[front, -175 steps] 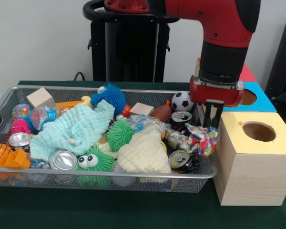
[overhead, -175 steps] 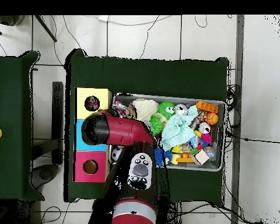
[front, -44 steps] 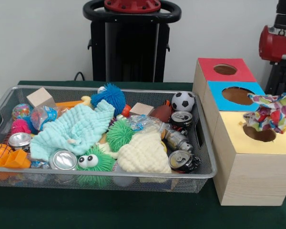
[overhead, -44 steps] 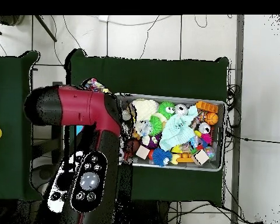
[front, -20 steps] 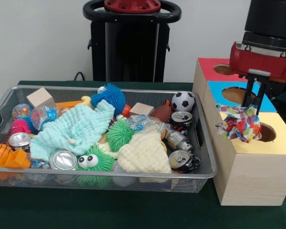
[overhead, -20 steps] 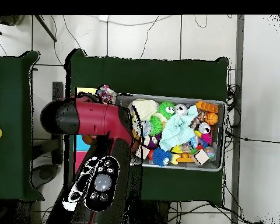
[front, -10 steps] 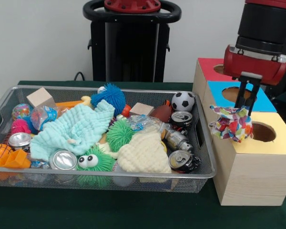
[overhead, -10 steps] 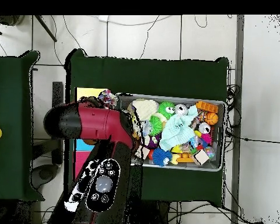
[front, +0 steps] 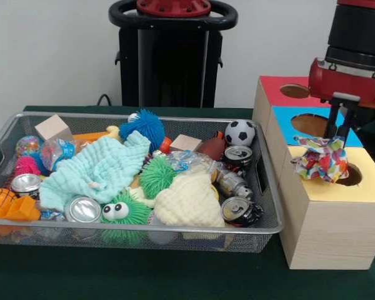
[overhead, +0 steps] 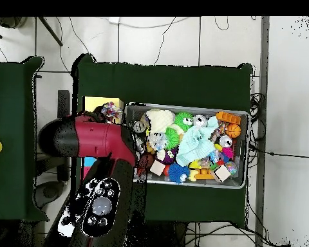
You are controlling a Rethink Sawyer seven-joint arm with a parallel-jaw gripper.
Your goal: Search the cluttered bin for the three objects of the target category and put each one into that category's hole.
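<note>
Red arm [overhead: 96,138] with black link (grey buttons on top), red wrist collar [front: 349,78], thin black jaws.

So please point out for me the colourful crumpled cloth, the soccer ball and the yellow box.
colourful crumpled cloth [front: 323,159], front view, middle of the bundle.
soccer ball [front: 239,132], front view, centre of the ball.
yellow box [front: 328,231], front view, wooden front wall.

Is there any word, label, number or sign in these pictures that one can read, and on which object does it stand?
None can be read.
Cans in the wire bin: any print is too blurred to read.
Colourful crumpled wrapper held by the gripper over the yellow box: only a pattern, no letters.
Arm's button panel, overhead view: markings too small to read.
</note>
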